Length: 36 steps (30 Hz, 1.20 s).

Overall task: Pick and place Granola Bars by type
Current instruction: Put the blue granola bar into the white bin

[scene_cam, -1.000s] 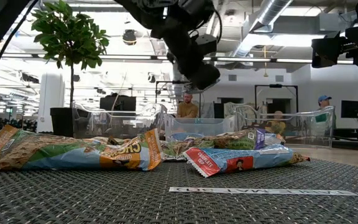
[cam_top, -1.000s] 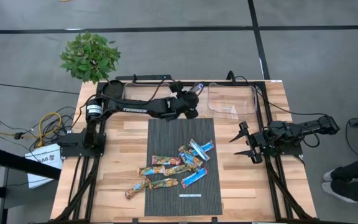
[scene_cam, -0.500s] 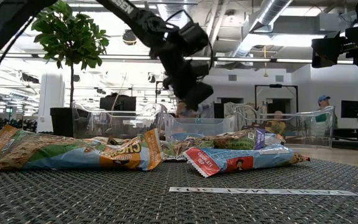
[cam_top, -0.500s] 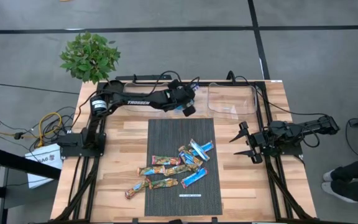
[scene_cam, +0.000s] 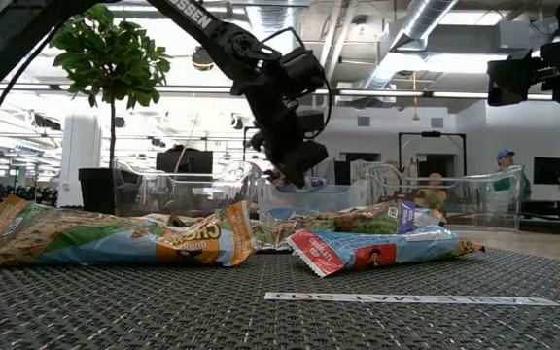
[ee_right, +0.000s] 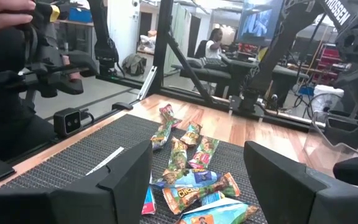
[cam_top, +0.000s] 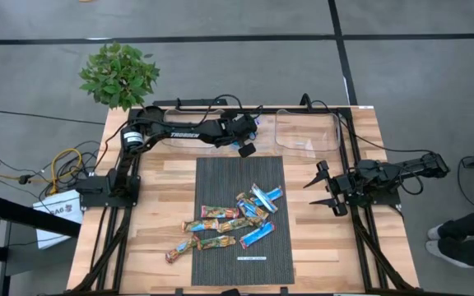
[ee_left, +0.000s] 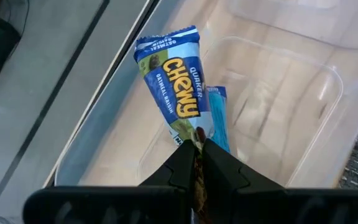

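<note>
I see a dark ribbed mat [cam_top: 220, 177] laid down the middle of the wooden worktop [cam_top: 159, 205], a thin white strip [cam_top: 252, 257] near the mat's front edge. A clear bin [cam_top: 307, 131] occupies the worktop's far right corner. A potted plant [cam_top: 119, 74] stands on the floor beyond the far left corner.

Even bright overhead light on my pale wooden table [cam_top: 163, 205], glaring white ceiling behind, foreground dark woven mat [scene_cam: 163, 311] blurred

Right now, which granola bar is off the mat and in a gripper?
The blue bar pinched by the left gripper, hanging over a clear bin. Most of the other bars lie on the mat.
</note>
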Each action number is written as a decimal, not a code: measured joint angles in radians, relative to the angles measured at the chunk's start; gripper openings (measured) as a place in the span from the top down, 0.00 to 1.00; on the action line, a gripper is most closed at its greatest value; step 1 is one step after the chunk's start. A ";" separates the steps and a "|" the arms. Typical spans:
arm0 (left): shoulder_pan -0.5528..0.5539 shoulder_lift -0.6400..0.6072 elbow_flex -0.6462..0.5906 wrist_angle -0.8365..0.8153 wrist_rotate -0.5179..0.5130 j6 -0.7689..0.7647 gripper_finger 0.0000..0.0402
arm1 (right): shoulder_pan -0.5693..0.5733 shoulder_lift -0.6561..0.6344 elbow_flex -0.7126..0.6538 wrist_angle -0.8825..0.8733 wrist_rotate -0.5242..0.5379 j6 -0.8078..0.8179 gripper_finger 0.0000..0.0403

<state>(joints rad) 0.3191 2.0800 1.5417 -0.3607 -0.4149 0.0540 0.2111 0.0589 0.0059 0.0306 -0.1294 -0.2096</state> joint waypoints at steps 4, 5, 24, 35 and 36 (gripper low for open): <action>0.001 0.000 0.000 -0.001 -0.001 -0.016 0.96 | 0.000 0.000 0.000 0.000 0.000 0.000 0.38; 0.001 0.000 0.000 -0.001 0.000 -0.016 0.95 | 0.000 0.000 0.000 0.000 0.000 0.000 0.38; 0.001 0.001 0.000 0.014 0.001 -0.019 0.68 | 0.000 0.000 0.000 0.000 0.000 0.000 0.38; -0.051 -0.003 0.000 0.081 0.009 0.114 0.68 | 0.000 0.000 0.000 0.000 0.000 0.000 0.38; -0.060 -0.005 0.000 0.095 0.020 0.145 0.68 | 0.000 0.000 0.000 0.000 0.000 0.000 0.38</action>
<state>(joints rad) 0.2595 2.0753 1.5414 -0.2657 -0.3945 0.1992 0.2115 0.0589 0.0060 0.0306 -0.1299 -0.2096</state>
